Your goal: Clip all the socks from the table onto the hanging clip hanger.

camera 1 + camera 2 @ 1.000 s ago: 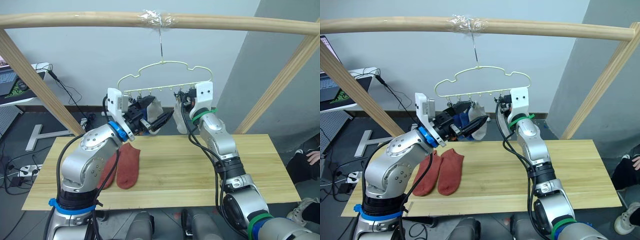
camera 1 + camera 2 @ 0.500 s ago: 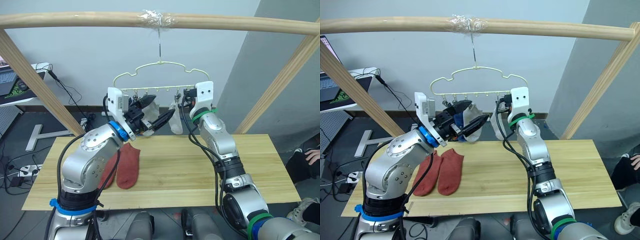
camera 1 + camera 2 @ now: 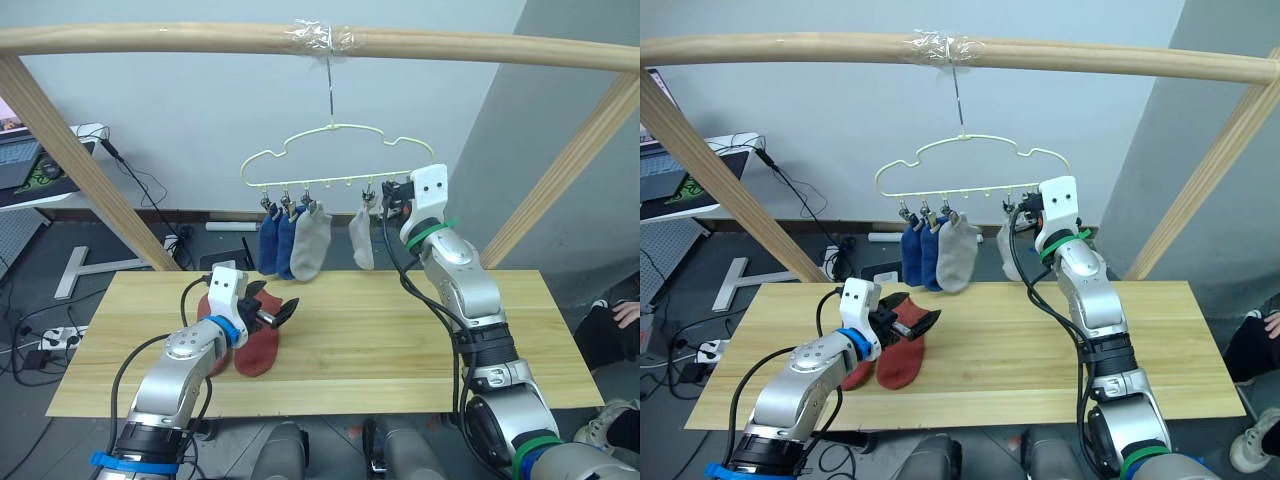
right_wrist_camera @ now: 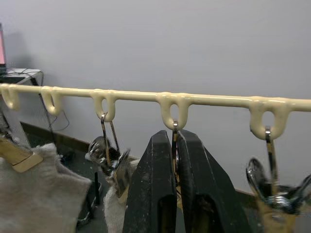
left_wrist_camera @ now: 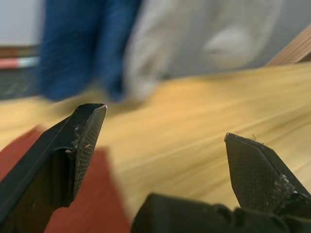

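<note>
The clip hanger (image 3: 340, 150) hangs from a pole by its hook. Two blue socks (image 3: 278, 243) and two light grey socks (image 3: 312, 243) (image 3: 361, 238) hang from its clips. Two rust-red socks (image 3: 902, 362) lie side by side at the table's (image 3: 420, 330) left. My left gripper (image 3: 272, 308) is open just above the red socks, holding nothing; its wrist view shows red sock (image 5: 104, 194) under the spread fingers (image 5: 82, 141). My right gripper (image 4: 175, 145) is up at the hanger's bar (image 4: 218, 101), shut on a clip's wire beside the right grey sock.
A round wooden pole frame (image 3: 450, 45) spans overhead, with slanted legs at the table's far left (image 3: 90, 170) and far right (image 3: 560, 170). A desk with a laptop (image 3: 20, 160) and cables stand behind left. A person's hand (image 3: 625, 312) shows at the right edge.
My left arm dropped from the hanger to the table, over the red socks, gripper open. The grey sock it was at now hangs clipped. The hanger swung right; the right gripper stayed on it.
</note>
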You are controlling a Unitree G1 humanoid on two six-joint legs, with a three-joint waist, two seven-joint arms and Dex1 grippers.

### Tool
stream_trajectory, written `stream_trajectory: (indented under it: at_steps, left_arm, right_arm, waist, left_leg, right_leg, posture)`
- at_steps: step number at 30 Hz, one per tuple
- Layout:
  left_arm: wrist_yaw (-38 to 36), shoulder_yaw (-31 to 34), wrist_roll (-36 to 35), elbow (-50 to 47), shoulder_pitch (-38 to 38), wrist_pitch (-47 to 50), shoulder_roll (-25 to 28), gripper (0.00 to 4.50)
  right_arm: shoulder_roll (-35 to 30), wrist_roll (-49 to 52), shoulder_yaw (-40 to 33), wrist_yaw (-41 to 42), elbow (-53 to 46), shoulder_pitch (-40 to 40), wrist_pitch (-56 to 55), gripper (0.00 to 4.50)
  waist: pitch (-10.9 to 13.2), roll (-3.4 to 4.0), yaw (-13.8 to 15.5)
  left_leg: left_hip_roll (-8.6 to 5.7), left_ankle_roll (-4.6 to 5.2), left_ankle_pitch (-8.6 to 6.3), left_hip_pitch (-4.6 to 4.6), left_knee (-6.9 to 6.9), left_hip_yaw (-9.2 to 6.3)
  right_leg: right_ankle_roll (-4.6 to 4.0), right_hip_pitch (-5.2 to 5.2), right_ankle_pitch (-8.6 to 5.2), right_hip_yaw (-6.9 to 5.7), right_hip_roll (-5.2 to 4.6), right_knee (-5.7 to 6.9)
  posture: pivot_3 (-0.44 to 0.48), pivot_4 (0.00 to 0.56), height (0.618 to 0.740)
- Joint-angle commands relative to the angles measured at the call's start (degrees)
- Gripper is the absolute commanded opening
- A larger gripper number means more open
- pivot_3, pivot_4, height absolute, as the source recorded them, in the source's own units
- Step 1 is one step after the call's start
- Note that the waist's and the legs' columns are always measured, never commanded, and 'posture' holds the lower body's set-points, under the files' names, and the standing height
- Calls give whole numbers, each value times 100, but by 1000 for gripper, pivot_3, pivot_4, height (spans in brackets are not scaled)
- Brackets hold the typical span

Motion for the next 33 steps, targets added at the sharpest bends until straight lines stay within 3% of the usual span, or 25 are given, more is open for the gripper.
stream_trajectory:
  at_steps: [1, 5, 15, 18, 28, 31, 33]
  left_arm:
    - [284, -75, 549, 708, -103, -460, -26, 4500]
    - [567, -134, 846, 1557, -265, -458, -269, 4500]
    - [258, -335, 1124, 2833, -697, -671, -571, 4500]
    - [197, -391, 1262, 3030, -709, -829, -513, 3966]
    - [16, -457, 1404, 2978, -518, -966, -522, 1102]
    - [-69, -458, 1269, 2504, -408, -979, -659, 233]
    - [-245, -548, 1213, 2001, -323, -989, -687, 45]
  right_arm:
    - [-56, 54, -63, 19, -389, 98, 148, 21]
    - [-68, 47, -71, 18, -521, 106, 270, 21]
    - [-105, 55, -154, 0, -536, 61, 399, 21]
    - [-112, 54, -172, -11, -534, 53, 411, 0]
    - [-170, 78, -216, 19, -501, 55, 448, 0]
    - [-300, 280, -382, 204, -330, -172, 706, 0]
    - [-341, 563, -568, 272, -283, -319, 1185, 0]
  waist:
    - [0, 1, 23]
    - [0, 0, 19]
    - [-1, 1, 38]
    - [-2, 1, 35]
    - [-10, 13, 23]
    - [-11, 16, 19]
    - [-11, 17, 22]
  left_leg:
    - [-3, 0, 0, 1, 1, 3]
    - [-2, 1, 0, 2, 0, 14]
    - [-2, 1, 0, 7, 2, 7]
    - [-2, 1, 0, 9, 1, 10]
    - [-2, 1, 0, 13, 1, 10]
    - [-2, 1, 0, 14, 1, 11]
    - [-4, 1, 0, 12, 1, 16]
  right_leg:
    - [0, 1, 0, 3, -3, -1]
    - [-2, 0, 2, 5, -6, -5]
    - [-18, 6, 12, 0, -7, -1]
    - [-18, 7, 12, 1, -7, 0]
    - [-17, 11, 11, 2, -8, 0]
    - [4, 12, -1, 2, -8, 1]
    - [0, 11, 1, 3, -10, 0]
  posture:
    - [28, 163, 740]
    - [18, 166, 740]
    - [1, 169, 740]
    - [-12, 170, 740]
    - [-10, 171, 740]
    - [-12, 171, 740]
    - [-10, 171, 740]
